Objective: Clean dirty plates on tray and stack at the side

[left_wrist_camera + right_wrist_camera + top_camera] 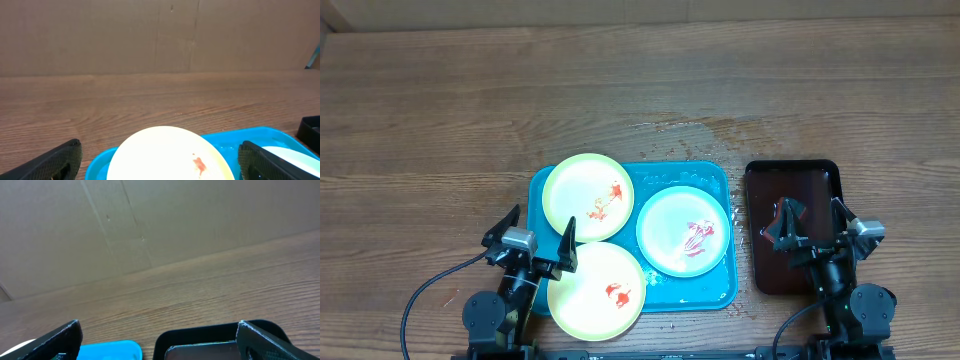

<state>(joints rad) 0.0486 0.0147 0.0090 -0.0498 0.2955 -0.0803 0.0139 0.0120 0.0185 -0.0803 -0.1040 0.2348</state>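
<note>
The turquoise tray (pixel 708 295) lies at the table's front middle. It holds three plates with red sauce smears: a pale yellow plate (pixel 586 196) at the back left, a pale blue-white plate (pixel 684 230) at the right, and a second pale yellow plate (pixel 597 290) overhanging the front left rim. My left gripper (pixel 533 228) is open and empty at the tray's left edge. In the left wrist view the yellow plate (pixel 167 155) lies between the wide fingers (pixel 160 162) on the tray (pixel 225 142). My right gripper (pixel 812 222) is open and empty over the dark tray.
A smaller dark brown-red tray with a black rim (pixel 792 172) lies right of the turquoise tray; it also shows in the right wrist view (pixel 200 342). Wet spots mark the wood behind the turquoise tray (pixel 685 130). A cardboard wall stands behind the table.
</note>
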